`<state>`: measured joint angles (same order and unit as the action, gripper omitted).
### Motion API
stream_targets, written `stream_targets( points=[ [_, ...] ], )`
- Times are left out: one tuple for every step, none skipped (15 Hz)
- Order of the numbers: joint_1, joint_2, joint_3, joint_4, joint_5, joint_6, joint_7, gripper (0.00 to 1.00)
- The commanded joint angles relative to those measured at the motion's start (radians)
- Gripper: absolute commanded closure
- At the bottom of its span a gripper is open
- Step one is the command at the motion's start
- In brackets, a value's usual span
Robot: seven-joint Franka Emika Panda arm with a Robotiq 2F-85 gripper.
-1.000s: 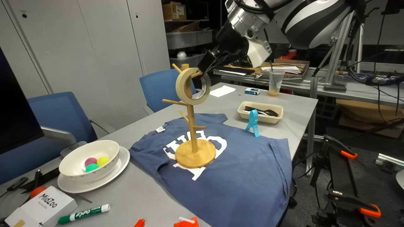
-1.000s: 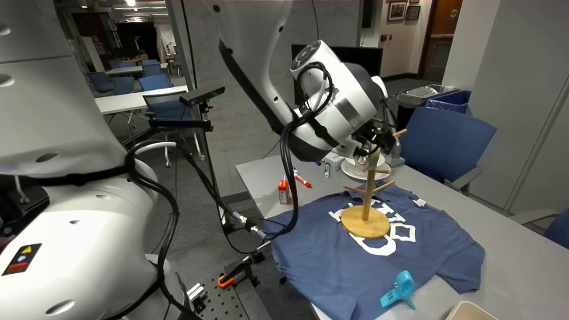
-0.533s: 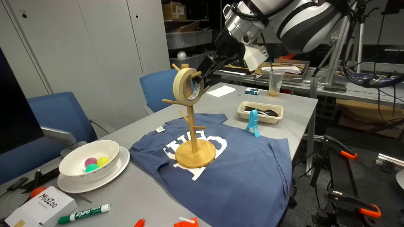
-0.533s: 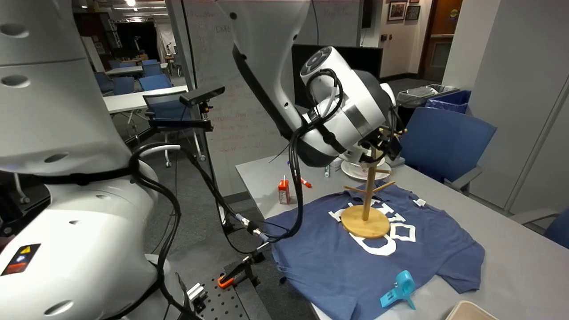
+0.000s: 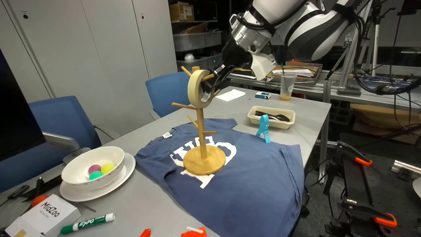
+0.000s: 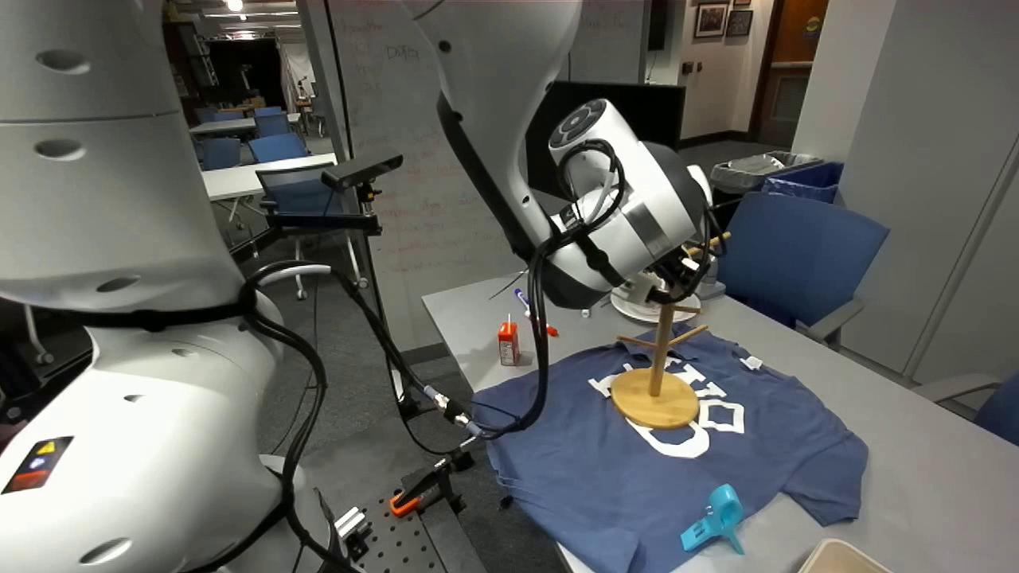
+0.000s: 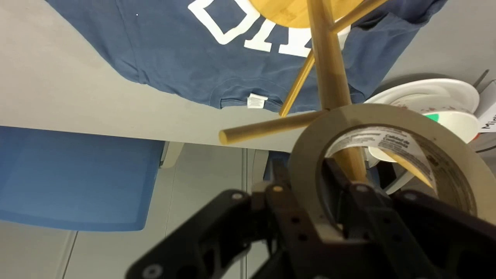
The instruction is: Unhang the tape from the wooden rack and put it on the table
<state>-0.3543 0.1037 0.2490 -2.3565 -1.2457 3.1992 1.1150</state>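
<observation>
The tape (image 5: 193,89), a thick tan ring, hangs from a top peg of the wooden rack (image 5: 201,135). My gripper (image 7: 304,168) is shut on the tape's wall: in the wrist view one finger is inside the ring's hole and the other lies along its outside. In an exterior view the gripper (image 5: 212,80) reaches the ring from the upper right. The rack stands upright on its round base (image 6: 655,398), over the shirt-covered part of the grey table (image 5: 138,194). From the arm's side, the wrist hides the tape and the rack's top.
Under the rack lies a navy T-shirt (image 5: 256,184). Lower pegs (image 7: 271,126) jut from the post near the tape. A white bowl (image 5: 82,174) with coloured balls, a blue clip (image 5: 264,128), a cutlery tray (image 5: 273,123) and a red carton (image 6: 509,342) stand around.
My gripper has come lower and its fingers have closed on the tape's wall. The ring now faces more edge-on, and the rack has shifted slightly to the right in an exterior view.
</observation>
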Motion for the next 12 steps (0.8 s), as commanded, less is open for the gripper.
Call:
stream_targets(
  points=[
    [0.001,0.009,-0.012,0.019,-0.026,0.013,0.024,0.97],
    [0.000,0.004,-0.011,0.013,-0.025,0.015,0.022,0.94],
    [0.001,-0.004,-0.011,0.007,-0.026,0.015,0.024,0.94],
    [0.000,-0.011,-0.010,0.000,-0.026,0.016,0.023,0.94],
    [-0.001,-0.024,-0.009,-0.013,-0.023,0.017,0.024,0.94],
    [-0.003,-0.037,-0.006,-0.032,-0.015,0.018,0.018,0.94],
    [-0.004,-0.048,-0.005,-0.047,-0.012,0.019,0.016,0.94],
    [-0.005,-0.066,-0.003,-0.069,-0.007,0.020,0.014,0.94],
    [-0.006,-0.079,-0.003,-0.086,-0.004,0.022,0.013,0.94],
    [-0.006,-0.096,-0.002,-0.105,-0.002,0.024,0.013,0.94],
    [-0.006,-0.113,-0.001,-0.125,0.003,0.029,0.010,0.94],
    [-0.005,-0.130,-0.001,-0.144,0.004,0.033,0.010,0.94]
  ],
)
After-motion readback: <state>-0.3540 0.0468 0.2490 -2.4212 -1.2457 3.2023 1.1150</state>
